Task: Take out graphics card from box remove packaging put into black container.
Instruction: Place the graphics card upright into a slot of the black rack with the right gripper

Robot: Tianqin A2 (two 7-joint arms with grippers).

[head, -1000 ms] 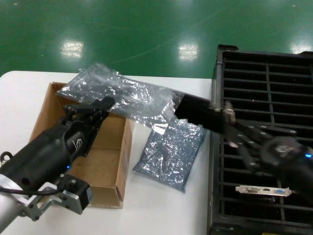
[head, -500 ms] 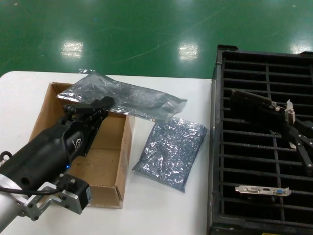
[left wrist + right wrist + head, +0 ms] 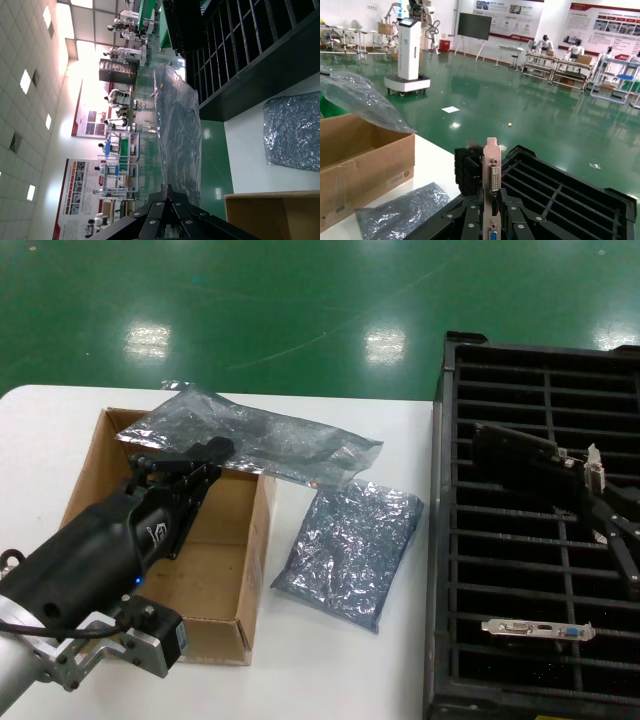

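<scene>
The right hand (image 3: 598, 502), closed on the graphics card's (image 3: 520, 455) bracket end, holds it over the black container (image 3: 447, 540), long axis running roughly along the slots, nothing yet lowered in.

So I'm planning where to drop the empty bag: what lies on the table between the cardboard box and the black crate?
In the head view, a flat empty anti-static bag lies on the white table between the box and the black container.

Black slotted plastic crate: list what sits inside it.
In the black slotted plastic crate, one silver-bracketed graphics card stands in a near slot. The right gripper holds a second dark card above the dividers. Slot bottoms are too dark to see.
</scene>
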